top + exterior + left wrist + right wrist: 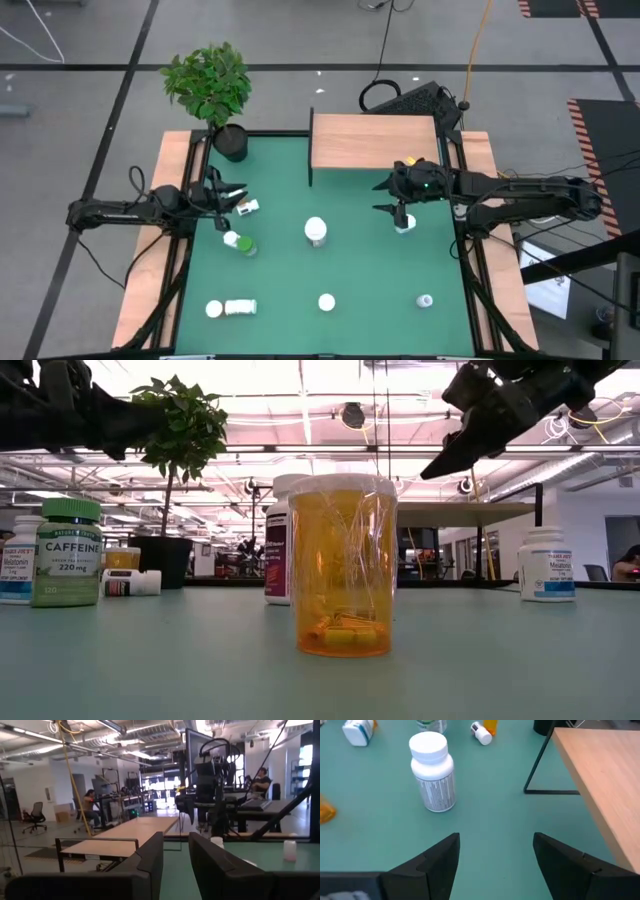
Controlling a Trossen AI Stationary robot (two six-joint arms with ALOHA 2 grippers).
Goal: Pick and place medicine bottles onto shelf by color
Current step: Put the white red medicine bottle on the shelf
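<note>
The light-brown shelf (375,140) stands at the table's far side, with nothing on its top. Medicine bottles stand or lie scattered on the green mat. A white-capped bottle (315,231) stands mid-table and also shows in the right wrist view (434,770). A green-capped bottle (239,243) and a small lying bottle (248,207) are at the left, and another bottle (405,222) is below my right arm. An orange bottle (343,565) stands nearest the low camera. My left gripper (232,205) is open above the left bottles. My right gripper (382,196) is open near the shelf's front edge, pointing toward the white-capped bottle.
A potted plant (212,90) stands at the far left corner. Several more bottles sit along the near side (240,307), (327,302), (425,300). Wooden side rails (150,290) flank the mat. People sit in the room beyond (90,805).
</note>
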